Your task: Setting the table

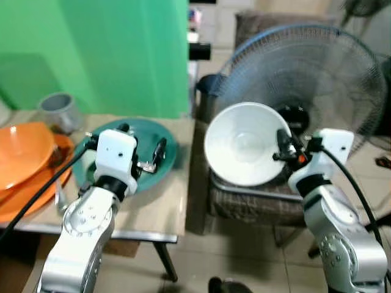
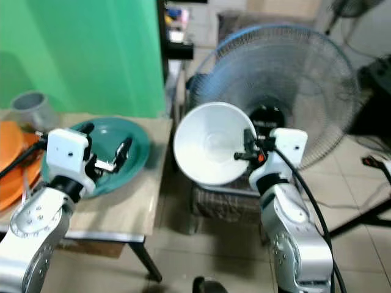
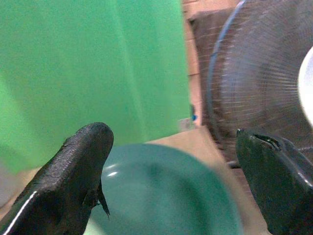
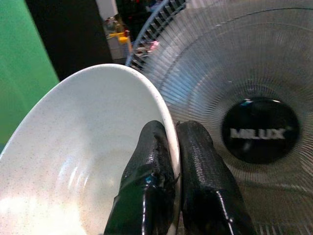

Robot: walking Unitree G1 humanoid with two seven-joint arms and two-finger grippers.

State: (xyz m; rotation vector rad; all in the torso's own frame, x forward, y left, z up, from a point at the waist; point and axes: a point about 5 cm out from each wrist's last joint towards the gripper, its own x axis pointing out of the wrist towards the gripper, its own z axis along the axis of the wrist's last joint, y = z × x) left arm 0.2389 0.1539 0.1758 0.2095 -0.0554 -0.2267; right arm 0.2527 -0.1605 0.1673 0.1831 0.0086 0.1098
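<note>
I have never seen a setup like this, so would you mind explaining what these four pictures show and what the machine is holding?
This is a humanoid robot with two silver arms, each ending in two black fingers. Two pictures come from cameras in its head, looking down; the other two sit on its wrists, looking along the fingers. The right gripper pinches the rim of a white bowl, held in the air in front of a standing fan. The left gripper, jaws open and holding nothing, hovers over a green plate on the table. Orange dishes and a grey cup also sit there.
</note>
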